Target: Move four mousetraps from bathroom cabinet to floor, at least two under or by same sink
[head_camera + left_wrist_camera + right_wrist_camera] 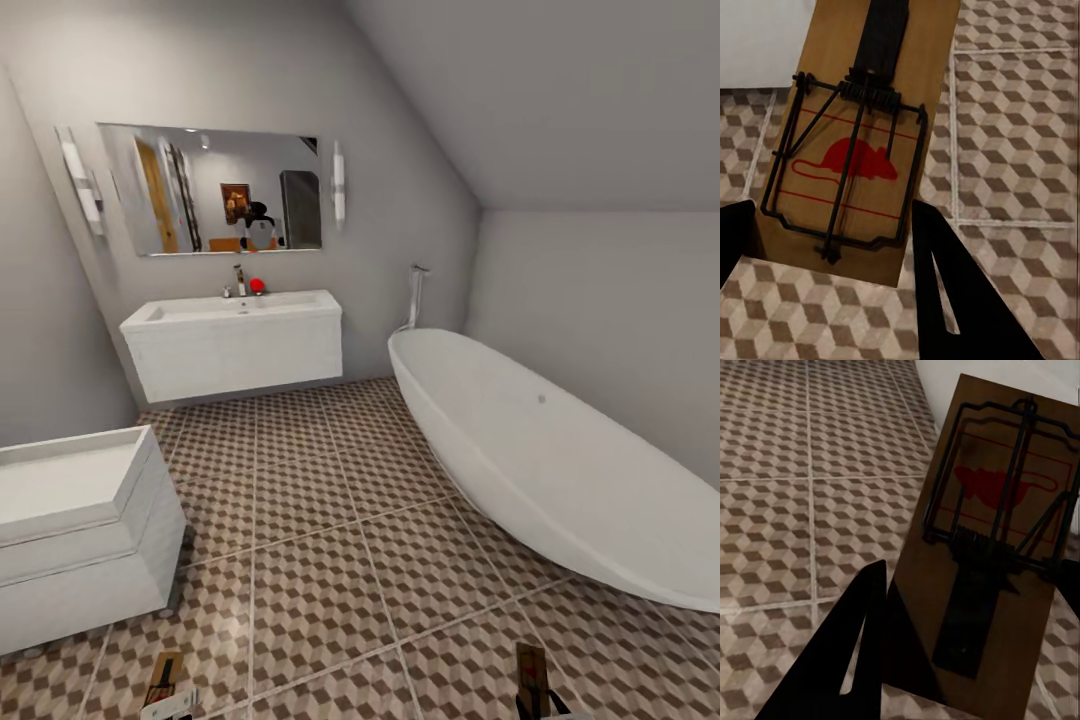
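Bathroom floor (330,560), brown-and-beige cube tiles w/ pale grout, covers the whole lower part of the head view, running from the near edge to the far wall. Oval white bathtub (560,470) fills the right side, slanting from far centre to near right, under a sloped ceiling. Bathroom sink (235,340), wide white basin on a wall-hung drawer unit, sits against the far wall left of centre, w/ a chrome tap (240,283) and a small red item (257,286) on its rim. Mirror (210,188) hangs above it, w/ 1 wall light (338,186) at its right and another at its left. A 2nd white unit (80,530) stands near left on the floor.

2 mousetraps are held, 1 per arm, above the tiles at the near edge. Left mousetrap (847,142): light wood board, dark wire frame, red mouse print. Left gripper (832,255) has its fingers (967,300) pinching the board's near end, 1 on each side; in the head view this trap (163,680) shows near left, close to the near white unit. Right mousetrap (997,555): darker, in shadow, same wire and red print. Right gripper (975,607) fingers (855,645) grip the board at its sides; in the head view it shows near right (531,678), tub just beyond.
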